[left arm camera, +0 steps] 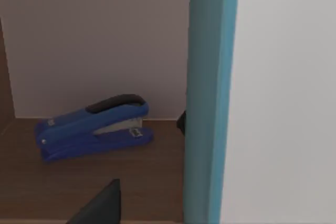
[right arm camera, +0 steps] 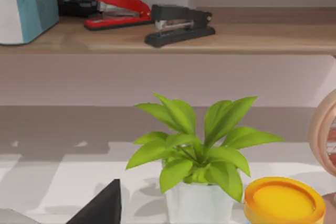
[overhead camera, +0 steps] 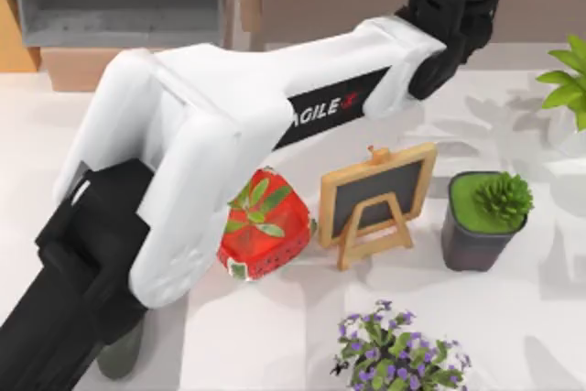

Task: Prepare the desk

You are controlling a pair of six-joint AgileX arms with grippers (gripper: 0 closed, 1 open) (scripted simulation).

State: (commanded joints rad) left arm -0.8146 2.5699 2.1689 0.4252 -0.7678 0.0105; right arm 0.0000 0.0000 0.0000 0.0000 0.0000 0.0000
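Pale pinkish wall (right arm camera: 210, 77) behind, plain and evenly lit. Wooden shelf (right arm camera: 252, 38) running along it, above the white surface. Grey open cabinet (overhead camera: 119, 2) at upper left in the top view, tan wooden unit (overhead camera: 330, 6) beside it. Soft shadows below.

Counter (overhead camera: 275, 336): smooth, matt white. Easel (overhead camera: 377, 200): light wood frame, matt slate panel. Shelf (right arm camera: 252, 38): wood grain. Blue stapler (left arm camera: 93, 128): glossy plastic, metal insert.
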